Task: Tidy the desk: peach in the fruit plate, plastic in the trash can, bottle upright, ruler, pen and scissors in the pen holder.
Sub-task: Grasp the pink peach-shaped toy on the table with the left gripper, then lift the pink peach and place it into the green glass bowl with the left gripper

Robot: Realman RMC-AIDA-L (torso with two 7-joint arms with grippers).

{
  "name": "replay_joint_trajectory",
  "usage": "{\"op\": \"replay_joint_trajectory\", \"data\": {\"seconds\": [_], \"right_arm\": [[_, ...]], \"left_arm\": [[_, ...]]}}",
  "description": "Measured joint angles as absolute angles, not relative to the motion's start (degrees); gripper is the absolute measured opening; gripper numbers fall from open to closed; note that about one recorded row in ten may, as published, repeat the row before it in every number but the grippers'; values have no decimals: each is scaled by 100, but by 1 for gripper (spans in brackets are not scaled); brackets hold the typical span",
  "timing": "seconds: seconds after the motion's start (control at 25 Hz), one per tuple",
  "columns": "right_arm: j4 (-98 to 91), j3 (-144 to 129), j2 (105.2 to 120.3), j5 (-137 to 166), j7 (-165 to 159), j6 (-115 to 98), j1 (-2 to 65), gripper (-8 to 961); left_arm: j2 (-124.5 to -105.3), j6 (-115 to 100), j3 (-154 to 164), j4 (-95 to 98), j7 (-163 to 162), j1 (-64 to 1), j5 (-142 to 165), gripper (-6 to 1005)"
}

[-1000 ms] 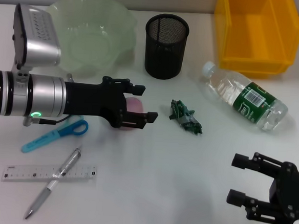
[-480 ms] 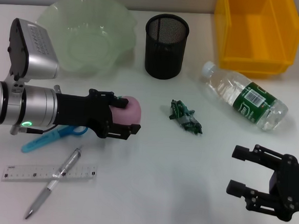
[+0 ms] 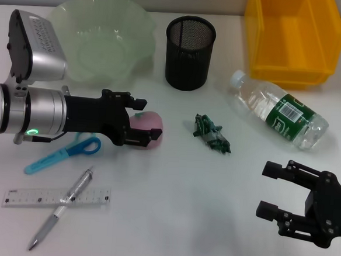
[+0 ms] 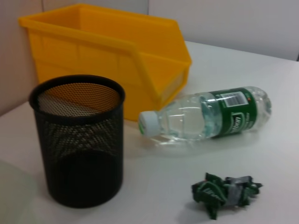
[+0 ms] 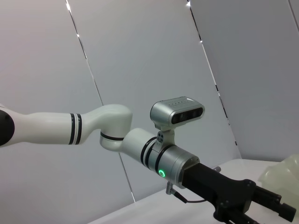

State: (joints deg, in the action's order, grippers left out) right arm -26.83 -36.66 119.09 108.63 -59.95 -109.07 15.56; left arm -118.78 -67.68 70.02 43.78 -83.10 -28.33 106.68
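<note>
Left tool [image 3: 143, 121]: set low over the table with its fingers around the peach [image 3: 149, 125]; the fruit is seen between the two black fingers, which are still open, so it is not yet held.
Peach: near the middle of the table [image 3: 170, 210], just beside the blue scissors [image 3: 63, 154] and not yet in the fruit plate.
Key relation: the fruit plate [image 3: 100, 38] lies behind the left tool and toward the robot's left, near it; the left arm is by far the nearer one, and the carry is judged short, with a lift needed to clear the wavy rim.
Right tool [image 3: 274, 197]: fingers spread wide, nothing between them, parked at the near right of the table, well apart from the peach.
Other task things: the bottle [image 3: 280, 112] lies on its side before the yellow trash can [image 3: 293, 37]; the crumpled plastic [image 3: 212, 135] sits between peach and bottle; the pen [image 3: 61, 208] lies across the ruler [image 3: 56, 197]; the pen holder [image 3: 190, 53] stands upright beside the plate.
Surface and room: a plain white table, backed by pale wall panels.
</note>
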Motion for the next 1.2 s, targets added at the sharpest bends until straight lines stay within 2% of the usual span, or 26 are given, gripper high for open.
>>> {"op": "replay_joint_trajectory", "data": {"seconds": [0.8,1.2], "right_arm": [[-2671,-3665,11918,10863,-6035,-10753,1679,773],[-2672,-3665,11918,10864,-6045,-10697,1746,773]], "left_arm": [[-11891,-6455,7161,4173,-8271,-2902,10656,726],[-11893,-6349,7163,4187,-8279,-2931,10661,303]]}}
